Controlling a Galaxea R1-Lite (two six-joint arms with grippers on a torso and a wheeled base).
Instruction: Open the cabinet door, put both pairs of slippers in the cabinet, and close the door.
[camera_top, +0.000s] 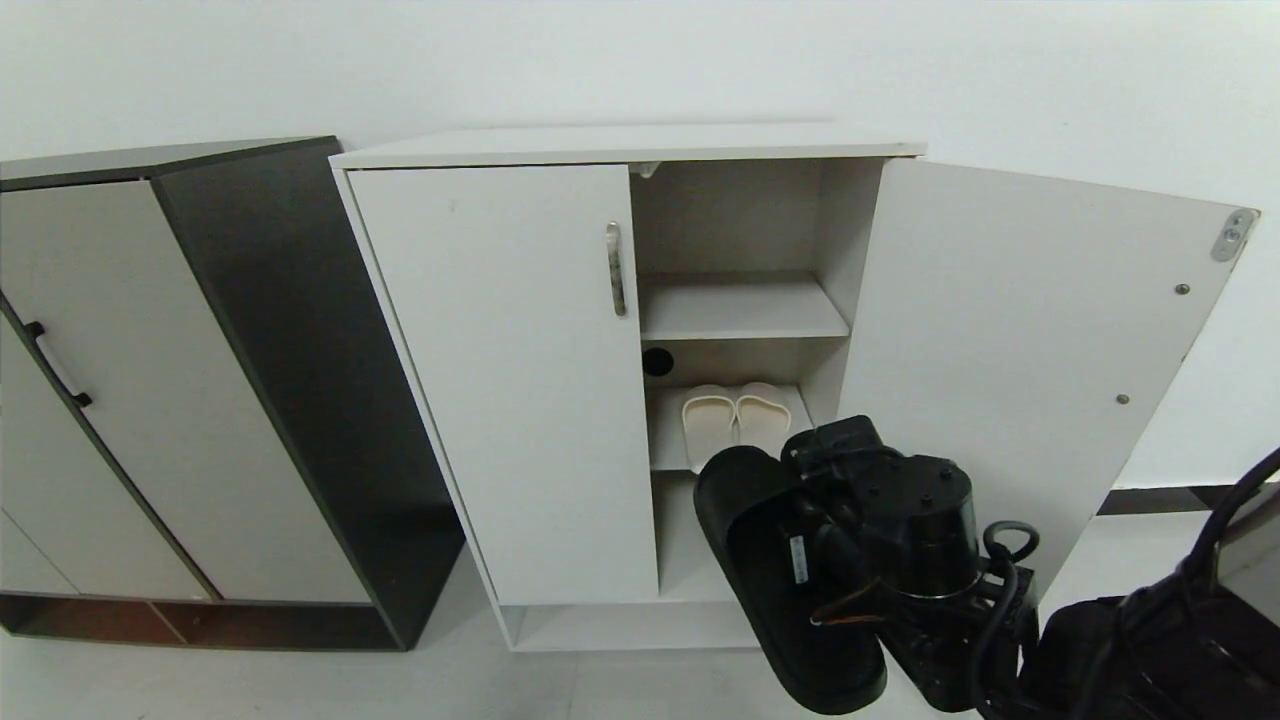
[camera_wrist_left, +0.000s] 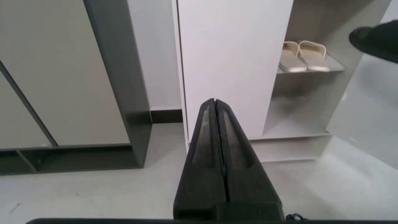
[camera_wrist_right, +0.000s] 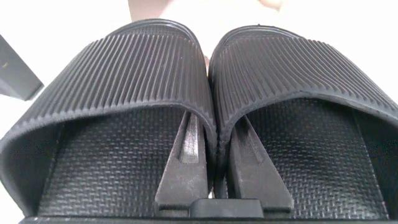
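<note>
White cabinet stands against the wall; the right door is swung wide, the left door is shut. A dark cabinet stands just beside it on the left.

Black slippers hang in the air as a side-by-side pair in front of the open right half, outside the cabinet, toes toward it. In the head view they sit lower than the shelf that carries the cream slippers.

Right gripper holds the black pair. One finger lies inside each slipper under its strap, and the two inner strap edges are pinched between them.

Left gripper has its fingers pressed together with nothing between. It sits above the floor, facing the shut left door, well apart from both pairs.
</note>
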